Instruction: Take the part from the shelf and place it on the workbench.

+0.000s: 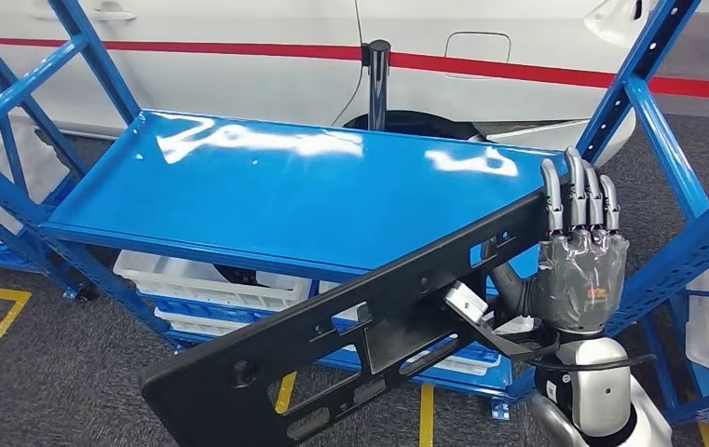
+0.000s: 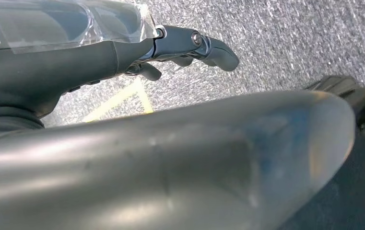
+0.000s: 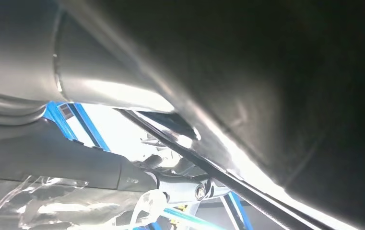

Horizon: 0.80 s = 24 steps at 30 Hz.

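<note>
1. Shelf (image 1: 266, 191) comes first: big, blue, just behind our load.
2. Our long black part (image 1: 350, 321) hangs tilted in front; it looks stiff and tippy.
3. Our right hand (image 1: 581, 247) grips its top end; gripping nearer the middle seems steadier.
4. Our left hand (image 2: 190, 45) hangs, fingers open, holding nothing.

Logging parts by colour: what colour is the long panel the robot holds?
Black, clearest in the head view: the long panel held by the right robot hand.
</note>
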Each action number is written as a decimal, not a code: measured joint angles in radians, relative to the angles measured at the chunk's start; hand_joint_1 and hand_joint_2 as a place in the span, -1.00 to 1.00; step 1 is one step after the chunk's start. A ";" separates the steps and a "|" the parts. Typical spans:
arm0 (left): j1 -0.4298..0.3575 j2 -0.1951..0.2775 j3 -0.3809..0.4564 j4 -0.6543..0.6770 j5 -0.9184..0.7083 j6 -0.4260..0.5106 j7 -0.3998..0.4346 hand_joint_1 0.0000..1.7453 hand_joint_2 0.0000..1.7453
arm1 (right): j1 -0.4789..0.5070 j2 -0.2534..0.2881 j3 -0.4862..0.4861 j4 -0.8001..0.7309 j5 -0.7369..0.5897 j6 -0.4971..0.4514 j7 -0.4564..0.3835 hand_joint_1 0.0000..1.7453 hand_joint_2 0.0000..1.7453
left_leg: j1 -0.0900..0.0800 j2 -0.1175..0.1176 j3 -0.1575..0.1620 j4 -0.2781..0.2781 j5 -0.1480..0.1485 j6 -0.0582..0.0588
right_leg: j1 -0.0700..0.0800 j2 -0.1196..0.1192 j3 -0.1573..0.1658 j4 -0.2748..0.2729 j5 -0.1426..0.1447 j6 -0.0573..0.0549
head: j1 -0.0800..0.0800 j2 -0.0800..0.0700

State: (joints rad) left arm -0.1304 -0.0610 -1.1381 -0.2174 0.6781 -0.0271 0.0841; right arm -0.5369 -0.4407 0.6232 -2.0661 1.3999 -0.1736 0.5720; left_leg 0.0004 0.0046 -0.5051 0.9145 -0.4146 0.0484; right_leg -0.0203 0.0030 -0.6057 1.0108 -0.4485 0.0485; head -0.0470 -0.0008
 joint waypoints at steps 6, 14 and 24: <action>0.002 -0.001 0.000 0.000 0.000 0.000 0.000 -1.00 -1.00 | 0.005 0.000 0.000 0.000 0.004 -0.003 -0.001 -1.00 -1.00 | 0.004 0.002 -0.042 0.004 0.031 0.003 | -0.007 -0.001 -0.038 0.197 -0.108 0.017 | 0.002 0.000; 0.001 0.004 0.000 0.000 0.008 0.000 0.003 -1.00 -1.00 | -0.012 0.013 0.002 0.005 0.004 -0.020 -0.017 -1.00 -1.00 | 0.007 0.000 -0.083 0.043 0.035 -0.041 | -0.008 0.000 0.082 -0.044 -0.019 -0.013 | -0.001 -0.001; -0.001 0.008 0.000 0.000 -0.003 0.000 0.007 -1.00 -1.00 | -0.023 0.025 0.007 0.008 0.010 -0.033 -0.011 -1.00 -1.00 | 0.000 -0.007 -0.032 0.096 -0.045 -0.025 | 0.000 -0.001 0.035 -0.044 0.025 -0.032 | -0.002 -0.001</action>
State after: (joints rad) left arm -0.1312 -0.0533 -1.1383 -0.2172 0.6752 -0.0271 0.0911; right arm -0.5598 -0.4155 0.6300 -2.0581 1.4094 -0.2070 0.5611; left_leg 0.0005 -0.0019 -0.5370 1.0101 -0.4597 0.0231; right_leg -0.0206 0.0021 -0.5709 0.9668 -0.4236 0.0168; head -0.0485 -0.0015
